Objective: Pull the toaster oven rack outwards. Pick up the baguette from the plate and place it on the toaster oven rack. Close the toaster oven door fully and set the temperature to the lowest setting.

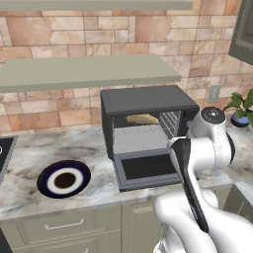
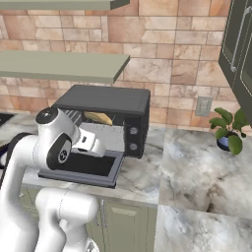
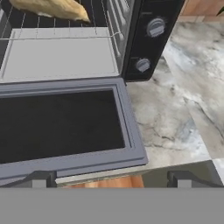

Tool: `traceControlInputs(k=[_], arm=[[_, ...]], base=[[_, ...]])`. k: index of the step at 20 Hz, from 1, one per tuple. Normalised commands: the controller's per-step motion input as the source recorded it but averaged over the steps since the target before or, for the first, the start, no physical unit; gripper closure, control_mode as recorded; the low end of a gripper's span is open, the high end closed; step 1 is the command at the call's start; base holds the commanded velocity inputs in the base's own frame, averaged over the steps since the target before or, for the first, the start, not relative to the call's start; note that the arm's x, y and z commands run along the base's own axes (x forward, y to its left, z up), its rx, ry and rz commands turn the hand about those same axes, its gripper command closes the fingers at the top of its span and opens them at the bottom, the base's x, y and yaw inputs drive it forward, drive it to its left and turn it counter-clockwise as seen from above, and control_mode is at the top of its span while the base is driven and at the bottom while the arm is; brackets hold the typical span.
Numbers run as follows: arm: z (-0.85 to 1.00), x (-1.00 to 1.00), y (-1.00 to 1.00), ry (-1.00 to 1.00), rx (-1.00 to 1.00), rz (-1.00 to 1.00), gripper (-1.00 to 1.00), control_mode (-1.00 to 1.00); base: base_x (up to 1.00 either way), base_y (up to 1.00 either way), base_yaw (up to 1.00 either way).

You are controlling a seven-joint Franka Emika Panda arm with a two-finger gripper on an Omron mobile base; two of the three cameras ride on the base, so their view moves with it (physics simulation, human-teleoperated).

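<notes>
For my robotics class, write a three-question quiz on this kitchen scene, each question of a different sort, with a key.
1. True or false: the baguette lies inside the toaster oven.
2. The toaster oven door is: A) shut, B) dropped open and flat, C) half closed.
3. Fill in: the plate on the counter carries ____.

Key
1. True; it rests on the toaster oven rack, towards the back of the cavity.
2. B. The open gripper hangs over the door's front edge, clear of it.
3. Nothing; the plate is bare.
</notes>
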Motion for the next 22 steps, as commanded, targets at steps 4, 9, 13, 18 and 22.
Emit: traceControlInputs(k=[4, 9, 13, 18, 22], arm=[[-0.15, -0.04, -0.46, -0.01, 0.05, 0.01, -1.00, -1.00], [-0.27, -0.13, -0.52, -0.01, 0.07, 0.02, -1.00, -1.00], [-0.18, -0.05, -0.45, 0.00, 0.12, 0.02, -1.00, -1.00], [-0.02, 0.00, -0.13, 0.02, 0.17, 0.00, -1.00, -1.00], [-0.01, 0.00, 0.00, 0.06, 0.11, 0.00, -1.00, -1.00]], base=[[0.00, 0.00, 0.00], [0.00, 0.00, 0.00], [0.00, 0.00, 0.00], [0.00, 0.00, 0.00], [0.00, 0.00, 0.00]])
